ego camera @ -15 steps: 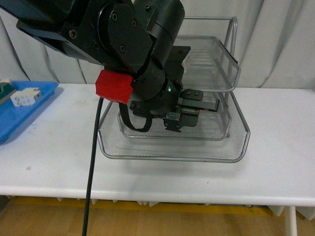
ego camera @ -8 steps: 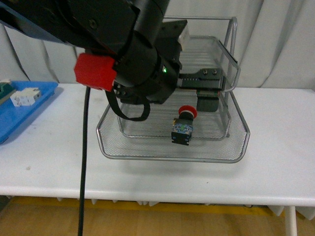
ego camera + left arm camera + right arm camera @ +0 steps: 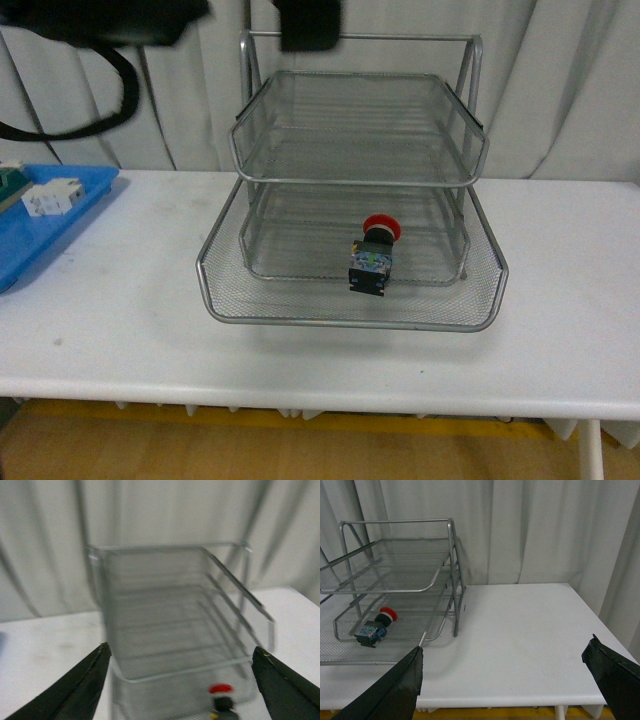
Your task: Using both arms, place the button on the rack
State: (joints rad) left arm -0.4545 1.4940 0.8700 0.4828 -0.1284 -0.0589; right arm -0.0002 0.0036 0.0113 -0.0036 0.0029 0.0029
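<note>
The button [image 3: 374,256], a red cap on a dark body with bluish marks, lies in the lowest tray of the silver wire-mesh rack [image 3: 350,322], near the tray's front and touching no gripper. The blurred left wrist view shows the button [image 3: 220,692] low in the rack [image 3: 175,672]. My left gripper [image 3: 180,650] is open, raised well above and back from it, with nothing between its fingers. Only dark parts of the left arm [image 3: 100,20] reach the front view's top edge. My right gripper [image 3: 505,647] is open over bare table, to the side of the rack [image 3: 454,580] and the button [image 3: 376,626].
A flat blue tray [image 3: 60,225] at the table's left end holds a white block [image 3: 52,197] and a green-and-beige block [image 3: 10,180]. A pale curtain hangs behind the white table [image 3: 120,300], which runs on beside the rack [image 3: 530,630].
The left gripper held the button low in the bottom tray, let it go, then rose up and away to the upper left. The button stays where it was set down.
</note>
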